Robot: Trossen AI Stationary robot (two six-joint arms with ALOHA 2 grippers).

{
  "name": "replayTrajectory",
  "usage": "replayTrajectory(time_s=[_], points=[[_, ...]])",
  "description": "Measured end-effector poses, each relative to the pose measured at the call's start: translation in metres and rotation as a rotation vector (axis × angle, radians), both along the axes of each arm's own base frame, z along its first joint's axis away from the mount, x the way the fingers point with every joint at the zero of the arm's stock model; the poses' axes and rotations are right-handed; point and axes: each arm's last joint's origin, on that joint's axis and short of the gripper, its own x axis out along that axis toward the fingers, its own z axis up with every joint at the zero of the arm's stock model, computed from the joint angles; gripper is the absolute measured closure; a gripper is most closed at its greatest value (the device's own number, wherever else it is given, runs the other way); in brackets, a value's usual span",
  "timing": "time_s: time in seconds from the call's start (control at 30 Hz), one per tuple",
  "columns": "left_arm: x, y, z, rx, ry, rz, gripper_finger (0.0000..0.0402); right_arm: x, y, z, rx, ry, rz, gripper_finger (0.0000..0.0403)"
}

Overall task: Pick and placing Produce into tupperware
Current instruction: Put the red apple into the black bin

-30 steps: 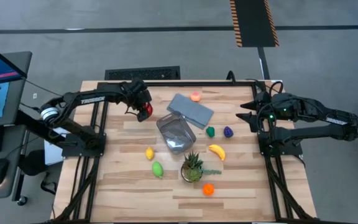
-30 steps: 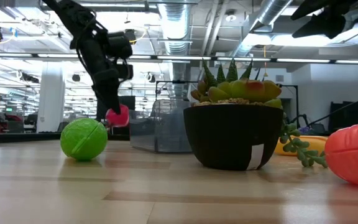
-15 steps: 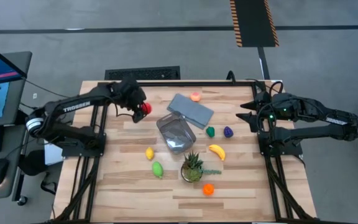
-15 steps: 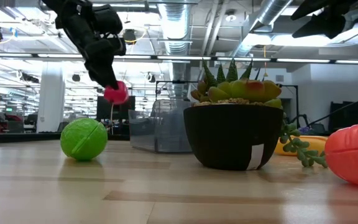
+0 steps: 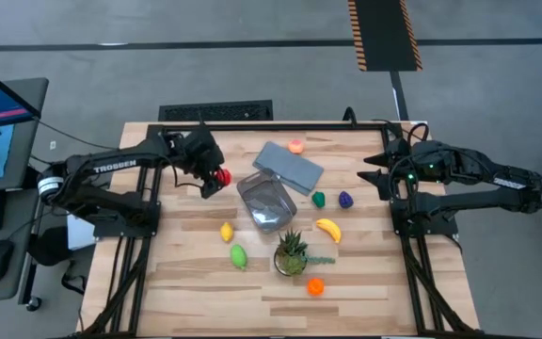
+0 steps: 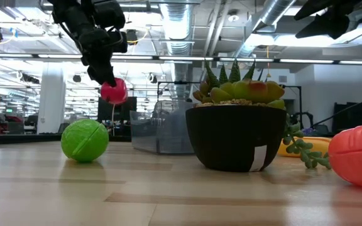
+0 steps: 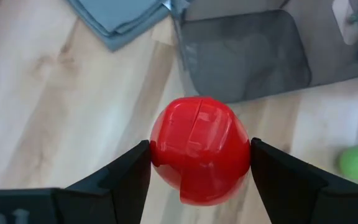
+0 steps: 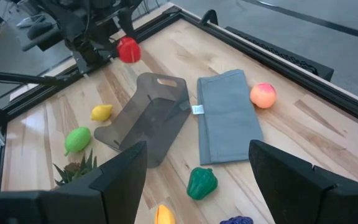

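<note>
My left gripper (image 5: 217,178) is shut on a red round toy fruit (image 7: 199,149), held above the table left of the clear tub (image 5: 266,200); the fruit also shows in the low view (image 6: 114,91). The tub rests on the table beside the folded grey-blue cloth (image 5: 288,168). A yellow lemon (image 5: 226,232), a green lime (image 5: 239,255), a banana (image 5: 327,229), a green pepper (image 5: 319,199), a purple piece (image 5: 346,200), a peach (image 5: 295,146) and an orange piece (image 5: 315,286) lie on the table. My right gripper (image 5: 370,170) is open and empty, raised at the table's right edge. My left gripper pinches the red fruit by its two opposite sides (image 7: 157,152) between its two fingers (image 7: 123,177). The fingers slant down from above, and the fruit sits at their free ends (image 6: 112,85). The fruit hangs clear of the table.
A spiky potted plant (image 5: 292,254) stands near the table's front, between the lime and the banana. Bare wood lies left of the tub under my left gripper. Black frame rails run along the table's left, right and far edges.
My left gripper has risen with the red fruit, which now hangs higher above the table, and it has shifted slightly toward the near edge and the tub. Its fingers stay shut on the fruit.
</note>
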Motion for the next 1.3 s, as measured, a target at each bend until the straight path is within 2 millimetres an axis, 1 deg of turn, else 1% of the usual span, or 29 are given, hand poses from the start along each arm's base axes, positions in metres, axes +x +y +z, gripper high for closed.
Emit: replayTrajectory(time_s=[0.33,0.6,0.87,1.03,1.3], points=[[0.011,-0.025,0.001,-0.051,-0.025,-0.057,0.0162,0.000,0.000,0.000,-0.001,0.000,0.000,0.0100],[0.024,-0.041,0.007,-0.052,-0.127,-0.093,0.0162,0.000,0.000,0.000,0.000,0.000,0.000,0.0100],[0.036,-0.058,0.012,0.022,-0.203,-0.115,0.0162,0.000,0.000,0.000,0.000,0.000,0.000,0.0100],[0.053,-0.063,0.002,0.021,-0.214,-0.137,0.0162,0.002,0.000,-0.001,0.001,0.010,0.000,0.0100],[0.076,-0.062,-0.016,0.063,-0.229,-0.123,0.0162,0.005,0.002,-0.002,0.003,0.019,0.026,0.0100]])
